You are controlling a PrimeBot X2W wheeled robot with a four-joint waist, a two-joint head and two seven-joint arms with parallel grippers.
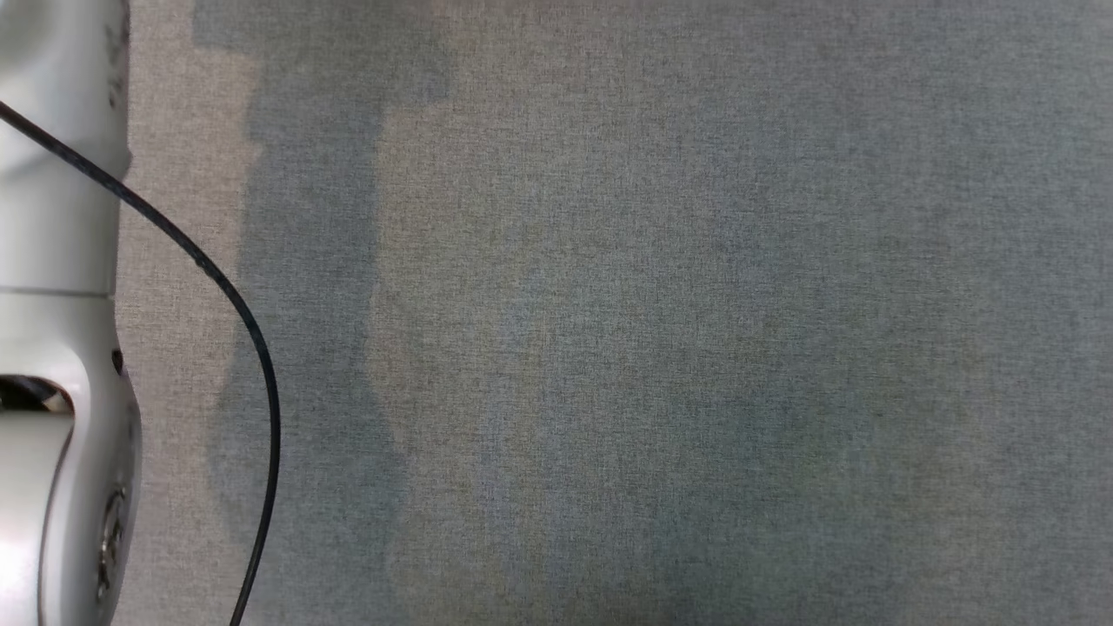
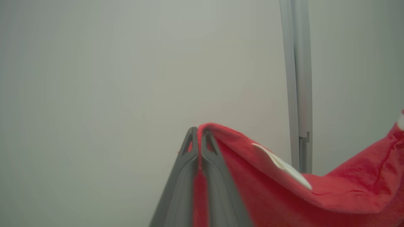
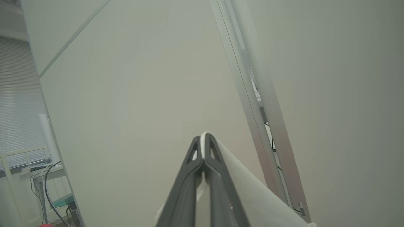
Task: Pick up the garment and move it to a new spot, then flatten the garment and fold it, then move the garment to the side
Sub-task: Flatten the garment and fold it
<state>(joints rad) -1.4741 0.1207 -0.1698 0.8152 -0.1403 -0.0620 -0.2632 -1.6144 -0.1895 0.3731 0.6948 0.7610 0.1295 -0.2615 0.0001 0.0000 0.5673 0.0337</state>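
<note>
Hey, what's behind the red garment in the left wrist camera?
A plain pale wall and an upright metal post stand behind the red garment, which the left gripper pinches. The cloth covers the post's lower end, so its foot cannot be seen.

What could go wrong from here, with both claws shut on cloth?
1. The left claw holds the red garment at one edge, with the rest sagging off to one side; that pull might slide it out.
2. The right claw pinches a pale cloth edge; if either grip slips, the garment would likely land bunched on the table.
3. The black cable hangs in a loose loop and could snag the cloth.
</note>
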